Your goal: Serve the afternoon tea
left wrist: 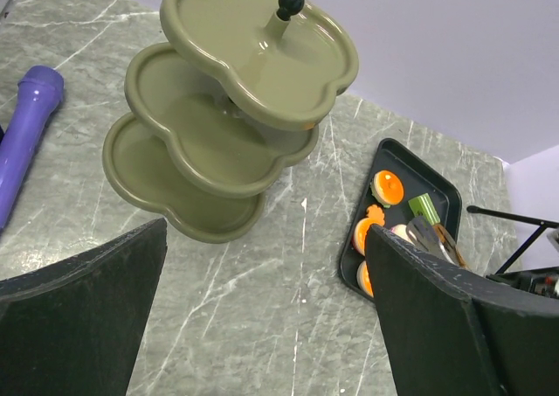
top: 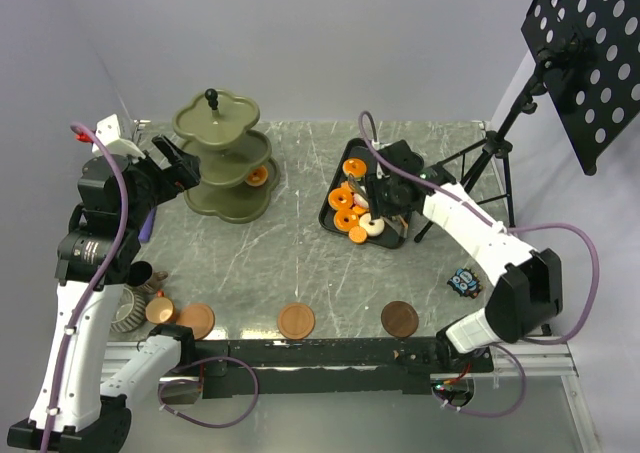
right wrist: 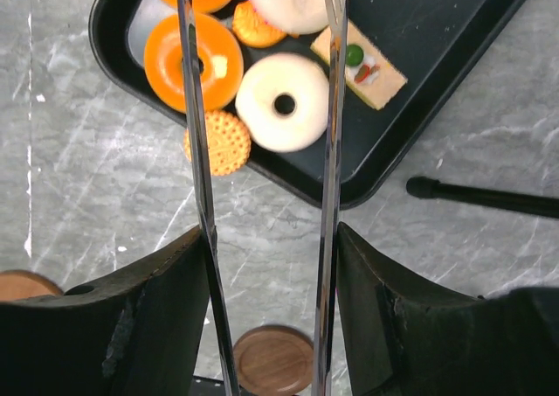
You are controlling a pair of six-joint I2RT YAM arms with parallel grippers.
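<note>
Right wrist: right gripper (right wrist: 271, 239) at frame bottom, jaws partly closed on the metal tongs (right wrist: 330, 151). Blades spread, nothing seen between them, running over the pastries (right wrist: 284, 103) in the black tray (right wrist: 454, 29). Risk: smooth blades, a pastry slips mid-carry; the orange biscuit (right wrist: 216, 141) at the rim could get knocked off.

Left wrist: left gripper (left wrist: 266, 326) wide open, empty. Stand (left wrist: 218, 134) upper centre; a swing could tip it.

Top: saucers (top: 296, 320) along bottom edge, cups (top: 128, 308) lower left, one orange pastry (top: 257, 176) on a stand tier. Grey marbled table (top: 300, 263), pale walls (top: 300, 33), perforated black board (top: 590, 63) upper right.
</note>
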